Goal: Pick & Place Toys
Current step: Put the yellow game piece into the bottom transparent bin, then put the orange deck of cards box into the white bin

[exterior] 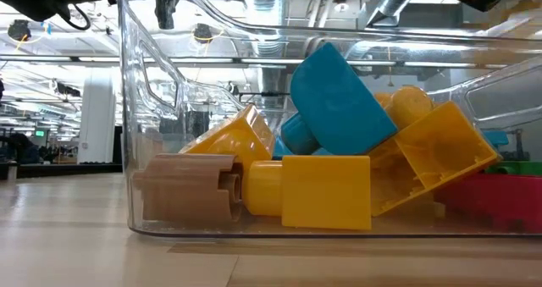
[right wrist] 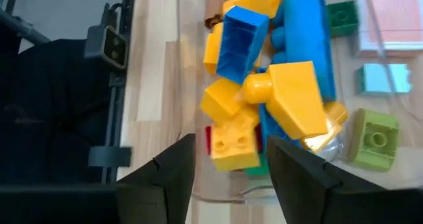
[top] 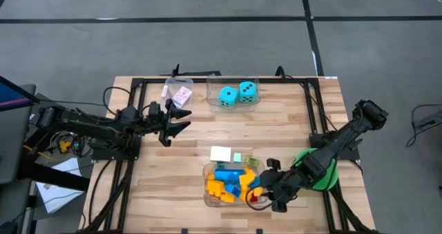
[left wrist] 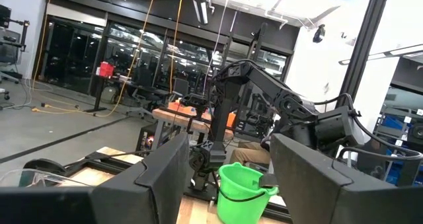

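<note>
A clear tub [top: 207, 173] near the table's front edge holds a heap of blue, yellow and orange bricks [top: 228, 182]. My right gripper [top: 262, 191] hangs open over the tub's right end, slanting down. In the right wrist view a yellow brick [right wrist: 234, 141] lies on the heap just beyond the gap between the fingers [right wrist: 228, 154], touching neither. A red brick [right wrist: 208, 139] shows partly under it. My left gripper [top: 186, 121] waits open and empty above the table's left middle, pointing right. Two cyan dice [top: 235, 94] sit in a far tub, and pink cards [top: 181, 94] in another.
A green bowl [top: 323, 173] stands right of the brick tub, under my right arm. Just beyond the tub's far side lie a white piece [top: 221, 153] and a green brick [top: 252, 163]. Bare wood lies between the far tubs and the brick tub.
</note>
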`<state>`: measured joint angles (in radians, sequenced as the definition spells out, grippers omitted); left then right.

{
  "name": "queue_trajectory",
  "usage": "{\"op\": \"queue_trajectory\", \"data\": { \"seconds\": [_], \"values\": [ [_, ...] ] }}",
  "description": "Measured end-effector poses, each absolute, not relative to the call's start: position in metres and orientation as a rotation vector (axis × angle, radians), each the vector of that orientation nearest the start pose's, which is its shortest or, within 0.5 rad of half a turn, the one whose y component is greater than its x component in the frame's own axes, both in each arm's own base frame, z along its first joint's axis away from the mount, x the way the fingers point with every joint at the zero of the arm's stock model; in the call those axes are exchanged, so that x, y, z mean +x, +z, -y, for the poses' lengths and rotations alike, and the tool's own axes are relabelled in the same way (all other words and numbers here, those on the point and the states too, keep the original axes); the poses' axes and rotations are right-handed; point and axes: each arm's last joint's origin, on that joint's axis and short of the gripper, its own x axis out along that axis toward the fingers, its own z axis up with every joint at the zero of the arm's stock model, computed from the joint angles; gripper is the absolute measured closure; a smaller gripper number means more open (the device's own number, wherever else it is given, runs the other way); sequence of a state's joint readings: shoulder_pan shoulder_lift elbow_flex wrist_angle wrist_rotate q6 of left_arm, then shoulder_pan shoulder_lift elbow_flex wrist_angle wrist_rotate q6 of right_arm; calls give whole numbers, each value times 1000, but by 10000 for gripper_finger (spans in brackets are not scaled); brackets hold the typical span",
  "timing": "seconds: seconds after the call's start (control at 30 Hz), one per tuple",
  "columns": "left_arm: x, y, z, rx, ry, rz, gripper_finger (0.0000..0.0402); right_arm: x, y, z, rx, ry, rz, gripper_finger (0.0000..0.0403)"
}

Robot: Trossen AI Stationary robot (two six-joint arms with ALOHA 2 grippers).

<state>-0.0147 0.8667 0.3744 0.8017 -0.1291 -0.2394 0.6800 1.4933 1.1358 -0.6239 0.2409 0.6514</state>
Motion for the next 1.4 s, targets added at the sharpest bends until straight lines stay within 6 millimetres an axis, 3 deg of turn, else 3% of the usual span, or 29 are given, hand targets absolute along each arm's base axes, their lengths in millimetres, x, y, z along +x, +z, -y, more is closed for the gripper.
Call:
{"op": "queue_trajectory", "data": {
  "seconds": [0.4,0.7,0.87,1.03,1.23,1.4],
  "values": [
    [185,271,-1,-259,76,321,193,243,257,-182,161,69,-953,171],
    [186,269,0,-199,84,297,193,243,257,-182,161,70,-954,168],
    [189,254,4,-58,78,126,185,243,257,-182,162,71,-955,168],
    [195,235,5,-28,79,-37,142,243,257,-182,162,71,-956,168],
    [213,212,6,22,79,-141,89,242,257,-182,166,80,-963,168],
    [230,183,6,24,53,-263,80,242,257,-182,169,86,-967,168]
  ]
}}
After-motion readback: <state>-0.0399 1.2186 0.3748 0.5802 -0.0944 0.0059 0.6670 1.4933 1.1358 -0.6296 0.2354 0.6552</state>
